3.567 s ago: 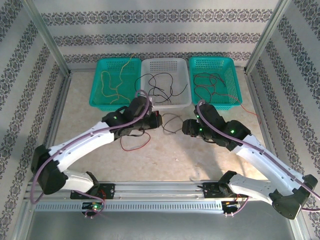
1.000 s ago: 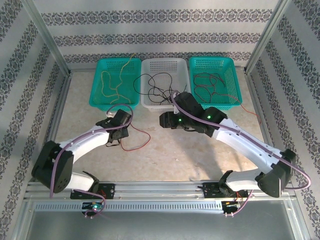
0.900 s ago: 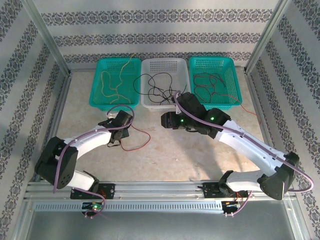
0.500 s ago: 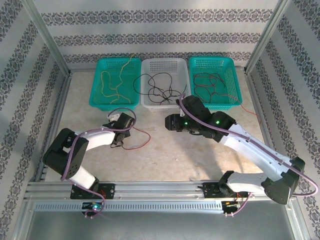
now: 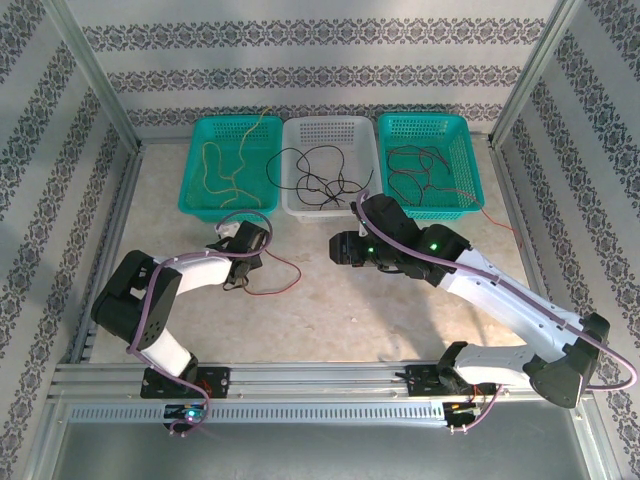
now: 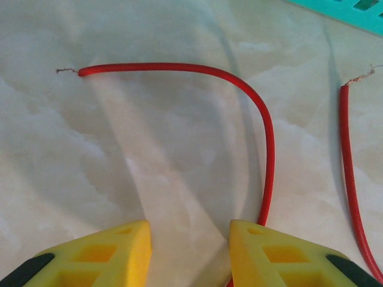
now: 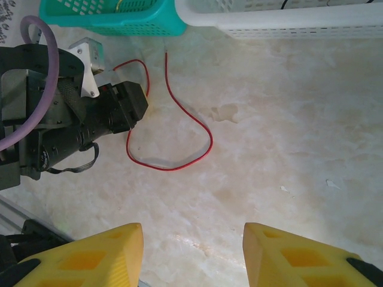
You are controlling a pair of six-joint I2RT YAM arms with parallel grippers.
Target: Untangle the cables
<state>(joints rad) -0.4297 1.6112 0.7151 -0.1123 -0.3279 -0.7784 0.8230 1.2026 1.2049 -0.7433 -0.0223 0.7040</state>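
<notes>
Now the left gripper (image 6: 190, 230) is hovering low over the desk (image 6: 119, 149), jaws part open, gripping nothing. The red cable (image 6: 267, 149) is lying loose, passing one finger, not between them. The right gripper (image 7: 192, 230) is hanging empty, jaws wide. Closing here is risking a miss, or dragging the cable sideways.

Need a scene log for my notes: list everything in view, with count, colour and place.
left teal basket: one, teal, far left of table
white basket: one, white, far middle
right teal basket: one, teal, far right
yellow cables: count unclear, in left teal basket
black cables: several, in white basket
dark cables: several, in right teal basket
red cable: one, on table by left gripper
table: one, beige marbled
arms: two, white and black, left, right
left gripper: yellow fingers, open, over red cable
right gripper: yellow fingers, open, over table
</notes>
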